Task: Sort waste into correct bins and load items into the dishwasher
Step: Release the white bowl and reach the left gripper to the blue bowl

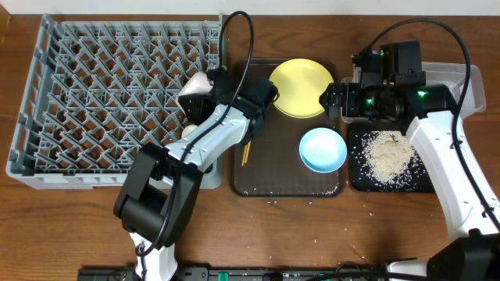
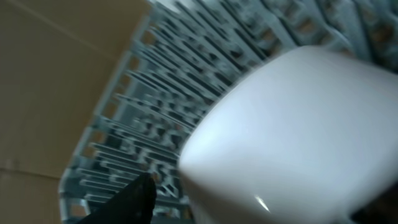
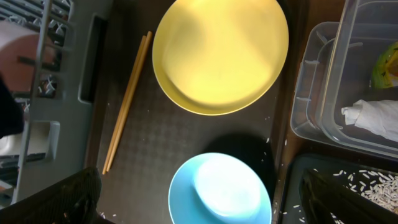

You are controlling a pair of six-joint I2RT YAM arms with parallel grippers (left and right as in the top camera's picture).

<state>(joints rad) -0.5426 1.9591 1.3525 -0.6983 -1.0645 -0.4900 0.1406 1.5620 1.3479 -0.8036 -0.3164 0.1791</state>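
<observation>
1. Wooden table (image 1: 70, 226) filled my overhead view. The grey dish rack (image 1: 101, 101) took up its left side, and a dark brown serving tray (image 1: 273, 168) lay just beside the rack's right edge.
2. My left gripper (image 1: 205, 90) was over the rack's right edge, about halfway along it. The white bowl (image 2: 292, 137) filled most of that wrist camera's view, with the rack's pegs behind it. The picture was blurred, and I could not tell whether the jaws were gripping the bowl or standing clear of it.
3. My right gripper (image 3: 205, 190) hung above the right side of the brown tray. Its jaws were spread wide with nothing between them.
4. On the brown tray, the round yellow plate (image 3: 221, 56) sat at the far end. The light-blue bowl (image 1: 323, 150) sat nearer to me, close to the plate but not touching it.
5. The pair of wooden chopsticks (image 3: 127, 102) lay side by side along the tray's left edge, next to the rack.
6. The clear plastic tub (image 3: 323, 81) stood at the far right of the table. It held the yellow-green sachet wrapper (image 3: 385, 65) and the crumpled white napkin (image 3: 373, 115).
7. The shallow black tray (image 1: 358, 178) lay in front of the tub, just right of the brown tray. It carried a heap of rice scraps (image 1: 387, 152).
8. A few loose grains (image 1: 273, 201) were scattered on the bare table in front of the brown tray.
</observation>
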